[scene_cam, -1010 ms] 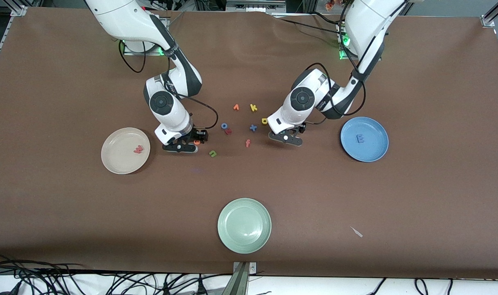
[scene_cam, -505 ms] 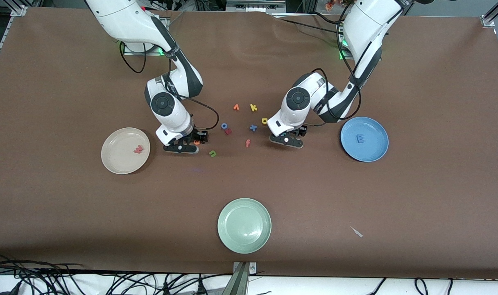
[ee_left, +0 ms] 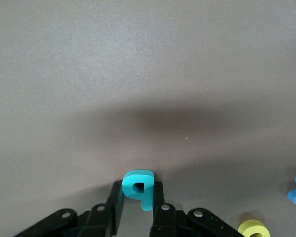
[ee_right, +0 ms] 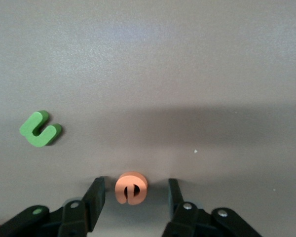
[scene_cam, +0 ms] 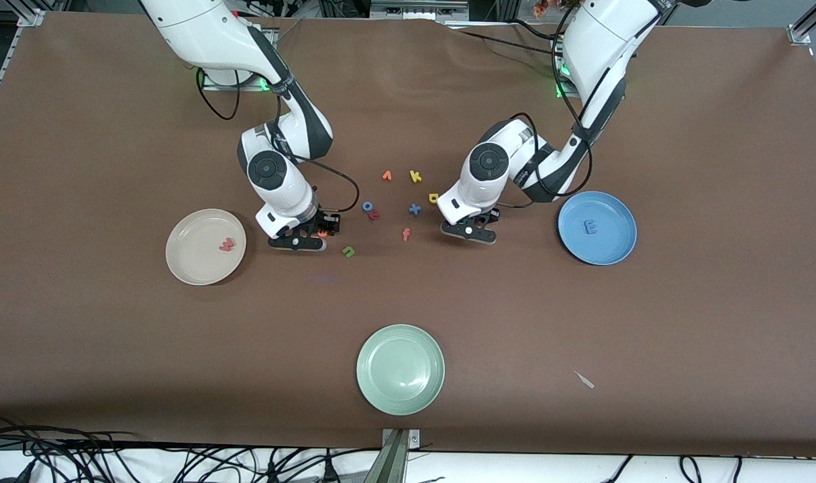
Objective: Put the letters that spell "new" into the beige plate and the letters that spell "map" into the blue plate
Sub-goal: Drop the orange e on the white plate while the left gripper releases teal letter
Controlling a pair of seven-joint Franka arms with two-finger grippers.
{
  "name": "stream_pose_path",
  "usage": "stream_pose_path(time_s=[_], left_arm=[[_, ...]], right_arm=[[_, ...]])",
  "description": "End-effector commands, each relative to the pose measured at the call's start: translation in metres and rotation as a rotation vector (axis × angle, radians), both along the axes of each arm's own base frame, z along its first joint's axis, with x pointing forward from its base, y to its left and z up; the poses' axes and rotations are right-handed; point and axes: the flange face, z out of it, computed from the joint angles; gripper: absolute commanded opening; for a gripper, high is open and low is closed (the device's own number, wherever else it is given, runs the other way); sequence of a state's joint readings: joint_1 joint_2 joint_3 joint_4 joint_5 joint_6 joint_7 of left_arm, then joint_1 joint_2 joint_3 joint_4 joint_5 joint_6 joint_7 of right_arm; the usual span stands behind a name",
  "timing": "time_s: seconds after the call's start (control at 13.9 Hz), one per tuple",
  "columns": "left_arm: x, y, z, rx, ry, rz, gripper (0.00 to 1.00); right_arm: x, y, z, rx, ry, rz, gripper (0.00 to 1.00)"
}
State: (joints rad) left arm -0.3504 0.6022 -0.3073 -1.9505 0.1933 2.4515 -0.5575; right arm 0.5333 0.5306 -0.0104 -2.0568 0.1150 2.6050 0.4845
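The beige plate [scene_cam: 180,258] holds the pinkish-red "w" [scene_cam: 227,245]. The blue plate [scene_cam: 609,251] holds the blue "m" [scene_cam: 590,227]. My left gripper [scene_cam: 468,230] [ee_left: 137,193] is down at the table, shut on the teal bowl-and-stem letter [ee_left: 138,186], which is hidden in the front view. My right gripper [scene_cam: 309,237] [ee_right: 134,187] is open around the orange "e" [scene_cam: 323,233] [ee_right: 131,188], with a gap on each side. The green "n" [scene_cam: 348,251] [ee_right: 40,130] lies beside it. The yellow round-bowled letter [scene_cam: 433,198] [ee_left: 254,228] lies beside the left gripper.
Loose letters lie between the arms: a yellow "k" [scene_cam: 415,176], a blue "x" [scene_cam: 415,209], an orange-red "f" [scene_cam: 406,234], a red "z" [scene_cam: 374,215], a blue ring [scene_cam: 368,206] and an orange piece [scene_cam: 386,176]. A pale green plate [scene_cam: 400,369] sits nearest the front camera.
My left gripper has shut. My right gripper's fingers have drawn closer around the orange "e". Both arms have barely shifted.
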Motion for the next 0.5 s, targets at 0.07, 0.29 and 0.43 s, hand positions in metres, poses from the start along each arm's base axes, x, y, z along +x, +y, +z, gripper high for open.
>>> stream_pose_path(time_s=[0.07,0.29,0.43], left_arm=[[0.012,0.005,0.028,0.032,-0.034,-0.003,0.02],[0.029,0.045,0.071,0.103,-0.001,-0.058,0.03],[0.051,0.096,0.093,0.123,0.044,-0.18,0.03]], right_arm=[[-0.001,0.005,-0.002,0.001,0.007,0.009,0.48],[-0.002,0.006,-0.003,0.002,0.007,0.013,0.42],[-0.002,0.007,-0.002,0.004,0.005,0.013,0.39]])
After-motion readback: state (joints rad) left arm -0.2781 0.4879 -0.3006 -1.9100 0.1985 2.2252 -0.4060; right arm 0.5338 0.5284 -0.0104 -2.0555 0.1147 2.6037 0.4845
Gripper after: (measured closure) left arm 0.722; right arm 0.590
